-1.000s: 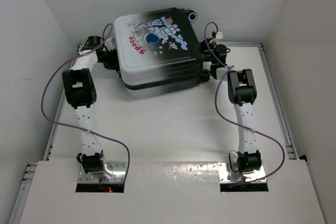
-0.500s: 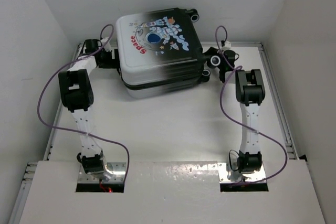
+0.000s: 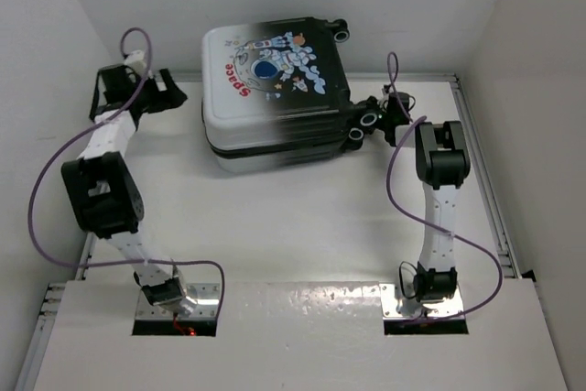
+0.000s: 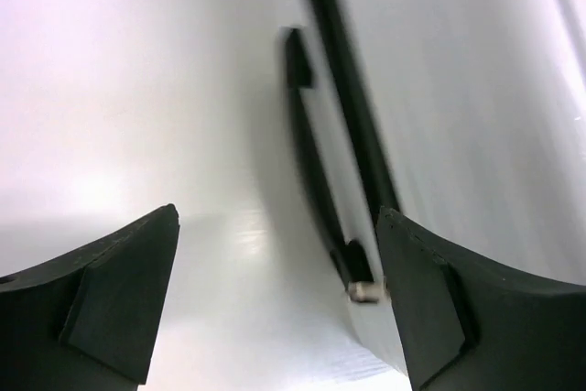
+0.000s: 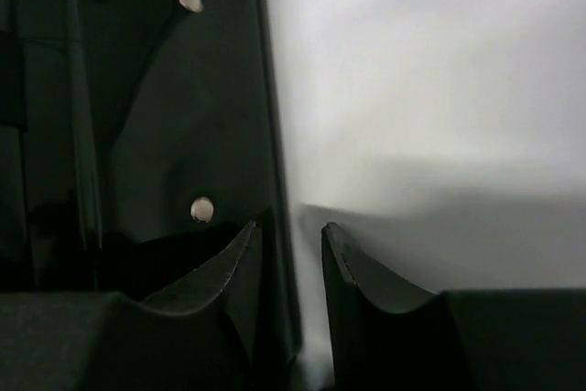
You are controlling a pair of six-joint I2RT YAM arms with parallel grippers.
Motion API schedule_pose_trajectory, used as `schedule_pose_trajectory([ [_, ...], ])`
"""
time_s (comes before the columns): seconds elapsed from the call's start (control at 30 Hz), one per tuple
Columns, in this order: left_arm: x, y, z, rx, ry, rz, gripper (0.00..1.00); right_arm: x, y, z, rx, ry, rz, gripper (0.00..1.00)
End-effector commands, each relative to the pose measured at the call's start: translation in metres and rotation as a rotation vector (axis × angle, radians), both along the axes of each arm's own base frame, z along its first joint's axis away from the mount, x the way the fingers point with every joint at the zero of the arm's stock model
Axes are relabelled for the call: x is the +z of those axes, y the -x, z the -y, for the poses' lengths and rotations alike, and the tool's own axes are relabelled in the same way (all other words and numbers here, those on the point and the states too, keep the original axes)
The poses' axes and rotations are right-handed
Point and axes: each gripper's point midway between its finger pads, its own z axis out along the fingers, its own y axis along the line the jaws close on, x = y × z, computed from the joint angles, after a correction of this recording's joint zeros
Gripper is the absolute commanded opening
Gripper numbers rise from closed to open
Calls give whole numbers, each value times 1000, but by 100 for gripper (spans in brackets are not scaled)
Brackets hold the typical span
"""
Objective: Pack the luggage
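The luggage [image 3: 270, 89] lies flat and closed at the back of the table, astronaut side up. My left gripper [image 3: 172, 89] hangs open a short way left of it, touching nothing. In the left wrist view, the left gripper [image 4: 277, 212] stands wide with tabletop and the luggage's black side handle showing between its fingers, and the luggage's white shell [image 4: 476, 89] and black seam are at the right. My right gripper [image 3: 377, 116] is at the black wheel end. In the right wrist view, the right gripper [image 5: 288, 228] stands narrowly apart, astride a black edge of the luggage [image 5: 183, 116], with a bright strip beside the right finger.
Black wheels [image 3: 341, 29] stick out at the luggage's right end. White walls close in the table on the left, back and right. A metal rail [image 3: 478, 162] runs along the right edge. Purple cables loop off both arms.
The left gripper let go of the luggage's left side, opened and swung away to the left. The right gripper opened, then narrowed again at the wheel end. The luggage shifted slightly.
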Motion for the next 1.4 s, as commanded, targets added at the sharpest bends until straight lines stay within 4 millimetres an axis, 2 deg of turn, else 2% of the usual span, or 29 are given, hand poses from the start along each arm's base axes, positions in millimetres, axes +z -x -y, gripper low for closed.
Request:
schedule_pose_trajectory([
  [0.0, 16, 27, -47, 186, 140, 22, 90, -21, 86, -46, 98, -179, -364, 31],
  [0.03, 14, 34, -46, 189, 195, 6, 90, -33, 116, -49, 92, -203, -456, 31],
  [0.07, -5, 50, -52, 220, 217, -58, 90, -23, 125, -56, 114, -203, -446, 30],
  [0.13, -10, 67, -50, 236, 230, -91, 89, -26, 168, -64, 155, -217, -506, 30],
  [0.17, -15, 76, -48, 246, 233, -115, 89, -13, 174, -68, 178, -221, -479, 28],
  [0.2, -33, 93, -40, 247, 244, -174, 89, -13, 198, -81, 236, -229, -489, 28],
  [0.23, -28, 103, -38, 248, 228, -166, 89, 7, 210, -85, 290, -230, -423, 28],
  [0.27, -31, 111, -36, 259, 223, -173, 89, 8, 226, -88, 322, -234, -411, 28],
  [0.3, -48, 126, -31, 271, 234, -224, 89, 15, 239, -102, 378, -227, -386, 28],
  [0.43, -71, 156, -21, 314, 258, -317, 88, 60, 262, -125, 531, -191, -134, 28],
  [0.53, -81, 152, -8, 292, 275, -339, 88, 89, 283, -142, 634, -171, 27, 27],
  [0.57, -80, 145, 6, 252, 311, -333, 88, 109, 292, -148, 667, -164, 101, 27],
  [0.63, -73, 114, 6, 231, 328, -276, 88, 122, 301, -150, 692, -108, 222, 27],
  [0.67, -69, 100, 19, 186, 364, -260, 88, 129, 306, -145, 693, -77, 284, 27],
  [0.7, -46, 73, 16, 162, 346, -191, 86, 123, 308, -140, 666, -44, 271, 27],
  [0.73, -43, 59, 19, 139, 347, -184, 86, 123, 305, -134, 654, -4, 310, 30],
  [0.77, -63, 43, 21, 124, 343, -220, 84, 135, 299, -123, 589, 40, 343, 35],
  [0.8, -61, 27, 26, 101, 338, -210, 84, 127, 302, -115, 574, 79, 353, 38],
  [0.83, -35, 0, 19, 91, 322, -138, 84, 135, 294, -97, 521, 126, 402, 41],
  [0.87, -56, -14, 24, 71, 334, -170, 84, 129, 292, -83, 470, 194, 419, 45],
  [0.9, -32, -39, 23, 50, 318, -102, 84, 127, 284, -66, 416, 232, 424, 47],
  [1.0, -33, -79, 17, 37, 271, -50, 84, 134, 268, -24, 270, 369, 487, 52],
  [1.17, -36, -101, -1, 70, 125, 12, 84, 150, 212, 54, -9, 523, 519, 57],
  [1.2, -36, -98, -8, 84, 125, 14, 86, 149, 189, 73, -64, 531, 497, 61],
  [1.23, -48, -89, -11, 86, 137, -17, 86, 148, 180, 77, -78, 504, 476, 63],
  [1.27, -42, -85, -11, 78, 121, -2, 86, 130, 170, 81, -64, 496, 426, 67],
  [1.3, -44, -79, -8, 54, 108, -5, 86, 139, 145, 85, -33, 470, 453, 72],
  [1.33, -46, -73, -5, 40, 103, -13, 86, 119, 135, 85, -4, 461, 415, 73],
  [1.37, -64, -57, -7, 46, 104, -64, 86, 130, 119, 85, 8, 459, 460, 76],
])
